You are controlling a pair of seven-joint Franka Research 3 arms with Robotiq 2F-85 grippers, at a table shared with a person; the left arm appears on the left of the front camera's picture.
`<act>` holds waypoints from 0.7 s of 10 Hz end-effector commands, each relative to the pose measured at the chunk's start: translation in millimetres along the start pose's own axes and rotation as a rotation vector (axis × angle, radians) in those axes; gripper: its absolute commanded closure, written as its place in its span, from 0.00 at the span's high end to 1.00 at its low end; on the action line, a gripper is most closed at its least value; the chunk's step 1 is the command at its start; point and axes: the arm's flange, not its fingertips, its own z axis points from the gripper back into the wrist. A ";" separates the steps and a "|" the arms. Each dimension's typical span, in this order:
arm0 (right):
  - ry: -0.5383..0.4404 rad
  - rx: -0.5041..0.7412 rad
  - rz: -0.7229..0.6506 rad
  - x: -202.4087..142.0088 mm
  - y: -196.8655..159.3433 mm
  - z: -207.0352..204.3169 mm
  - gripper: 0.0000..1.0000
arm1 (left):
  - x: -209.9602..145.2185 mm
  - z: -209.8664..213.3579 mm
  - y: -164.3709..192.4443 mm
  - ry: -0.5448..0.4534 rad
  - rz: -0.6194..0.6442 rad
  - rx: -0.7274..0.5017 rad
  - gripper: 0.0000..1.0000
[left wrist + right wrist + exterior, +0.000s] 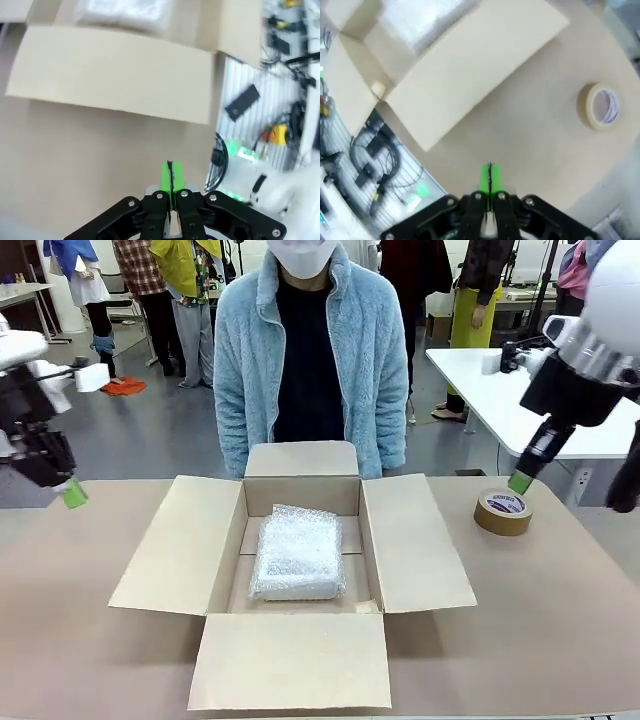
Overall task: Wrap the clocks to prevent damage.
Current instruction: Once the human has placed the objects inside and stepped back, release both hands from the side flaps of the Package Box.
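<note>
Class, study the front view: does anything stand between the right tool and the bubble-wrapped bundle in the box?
Yes: the outspread right cardboard flap lies between the right tool and the bundle. From above, nothing visible covers the bundle.

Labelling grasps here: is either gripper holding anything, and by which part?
Nothing is held. The left gripper and right gripper are both shut with nothing between the pads; the bubble-wrapped bundle lies in the cardboard box.

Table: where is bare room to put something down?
Bare table left of the box, and right of it, nearer than the tape. Crowded: the bundle fills most of the box floor.
</note>
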 end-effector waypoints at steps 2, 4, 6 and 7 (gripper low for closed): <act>-0.009 0.172 0.301 -29.9 -27.2 -13.0 0.01 | -22.1 31.7 14.9 0.056 -0.380 -0.272 0.00; -0.058 0.148 0.109 -30.0 -39.5 -20.2 0.01 | -21.8 31.9 15.6 -0.007 -0.383 -0.192 0.00; -0.027 0.138 0.280 -34.3 -28.0 -12.8 0.01 | -25.6 23.8 2.1 0.000 -0.369 -0.248 0.00; -0.027 0.138 0.280 -34.3 -28.0 -12.8 0.01 | -25.6 23.8 2.1 0.000 -0.369 -0.248 0.00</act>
